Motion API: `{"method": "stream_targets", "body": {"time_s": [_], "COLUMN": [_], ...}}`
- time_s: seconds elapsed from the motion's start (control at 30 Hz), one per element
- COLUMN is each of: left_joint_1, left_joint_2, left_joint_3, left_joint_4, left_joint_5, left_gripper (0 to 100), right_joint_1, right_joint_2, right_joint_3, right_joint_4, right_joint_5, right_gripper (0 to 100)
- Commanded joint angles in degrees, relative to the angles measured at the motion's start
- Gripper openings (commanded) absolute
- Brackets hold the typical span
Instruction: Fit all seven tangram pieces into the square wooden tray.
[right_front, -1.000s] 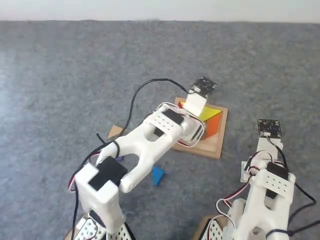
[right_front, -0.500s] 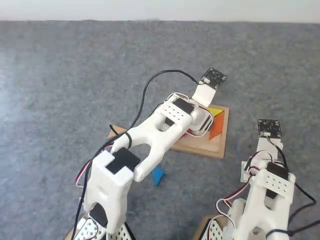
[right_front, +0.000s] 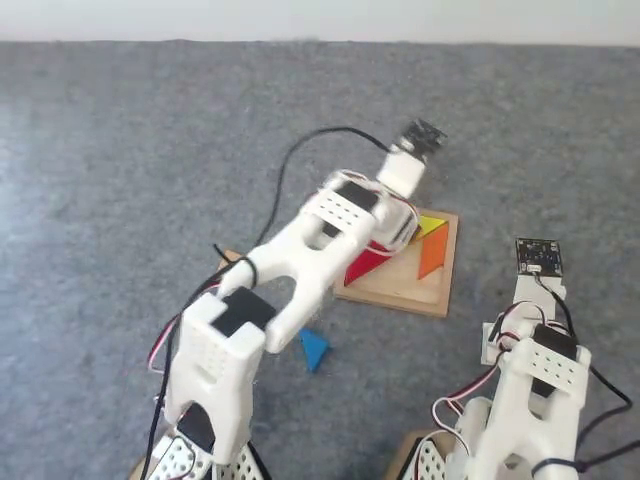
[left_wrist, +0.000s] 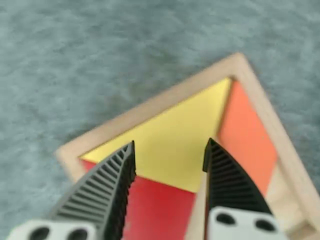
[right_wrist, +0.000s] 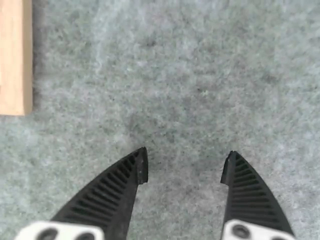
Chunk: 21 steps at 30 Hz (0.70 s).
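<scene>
The square wooden tray (right_front: 441, 298) lies right of centre on the carpet. It holds a yellow triangle (left_wrist: 172, 140), an orange piece (left_wrist: 247, 135) and a red piece (left_wrist: 157, 212). My left gripper (left_wrist: 170, 150) hangs open above the yellow triangle, nothing between its fingers. The left arm (right_front: 330, 235) stretches over the tray's left part and hides it. A blue triangle (right_front: 313, 348) rests on the carpet in front of the tray. My right gripper (right_wrist: 185, 162) is open over bare carpet, beside a tray corner (right_wrist: 15, 55).
Grey carpet (right_front: 120, 150) covers the whole table. The right arm (right_front: 535, 370) stands at the lower right, close to the tray's right edge. A black cable (right_front: 300, 160) loops above the left arm.
The left arm has swung toward the far side of the tray and lifted, uncovering the red piece; its gripper now points at the yellow triangle. The right arm has not moved.
</scene>
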<state>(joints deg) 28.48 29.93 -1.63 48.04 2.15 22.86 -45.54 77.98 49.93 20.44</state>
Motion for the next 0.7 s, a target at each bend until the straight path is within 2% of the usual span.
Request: {"method": "stream_targets", "body": {"time_s": [0.0, 0.17, 0.23, 0.33, 0.47, 0.67], "left_joint_1": [-5.5, -14.9, -19.9, -27.5, -36.4, -40.3], "left_joint_2": [-14.0, -25.4, -26.9, -25.8, -21.5, -13.7], "left_joint_3": [-2.3, -2.3, -2.3, -2.2, -2.2, -2.2], "left_joint_4": [6.1, 21.0, 27.5, 34.5, 36.9, 40.2], "left_joint_5": [-0.2, 1.2, -0.4, -6.1, -14.8, -31.3], "left_gripper": [21, 21, 21, 21, 21, 21], "right_joint_1": [-0.6, -0.6, -0.6, -0.6, -0.6, -0.6], "right_joint_2": [-1.6, -1.6, -1.6, -1.6, -1.6, -1.6], "right_joint_3": [-0.2, -0.2, -0.2, -0.2, -0.2, -0.2], "right_joint_4": [-1.0, -1.0, -0.9, -0.9, -0.8, -0.7], "right_joint_5": [0.6, 0.6, 0.6, 0.7, 0.7, 0.7], "right_gripper": [24.8, 24.8, 24.8, 24.8, 24.8, 24.8]}}
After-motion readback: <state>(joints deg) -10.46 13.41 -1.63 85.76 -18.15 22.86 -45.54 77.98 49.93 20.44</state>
